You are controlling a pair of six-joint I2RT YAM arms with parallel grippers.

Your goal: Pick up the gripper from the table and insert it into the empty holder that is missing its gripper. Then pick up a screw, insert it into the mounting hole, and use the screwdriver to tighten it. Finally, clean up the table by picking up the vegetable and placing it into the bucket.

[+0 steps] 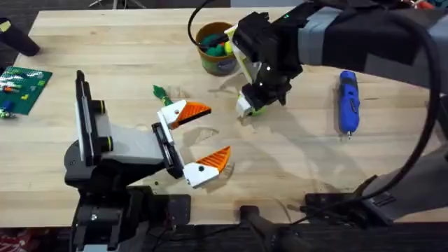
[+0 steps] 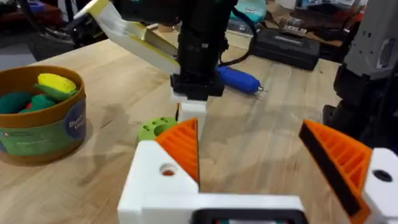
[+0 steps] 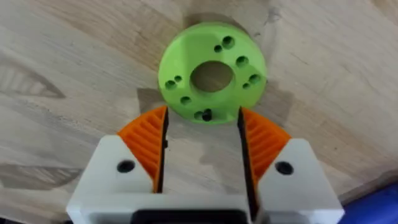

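Worktop: pale wood, both arms over it.

Right gripper is out past the middle of the worktop, pointing down, fingertips just above the wood. The wrist view shows its orange pads spread moderately, nothing between them. They sit at the near rim of a lime-green disc; I cannot tell whether the tips touch that rim. The disc lies flat on the wood, with a large centre hole and small holes around it. In the left wrist view the disc lies beside the foot of the right gripper.

Left gripper is near the middle of the worktop, toward the front edge, lying roughly level with its fingers aimed toward the right edge. Jaws wide apart and empty. One finger and the other frame the right arm in the wrist view.

Screwdriver: blue, lying flat near the right edge, well apart from both grippers, metal tip toward the front edge. Nothing touches it.

Bucket: upright near the far edge, about midway along it, just beside the right arm. Inside are yellow and green pieces.

A small green item lies on the wood between the bucket and the left gripper; too small to identify.

A green circuit board rests at the left edge.
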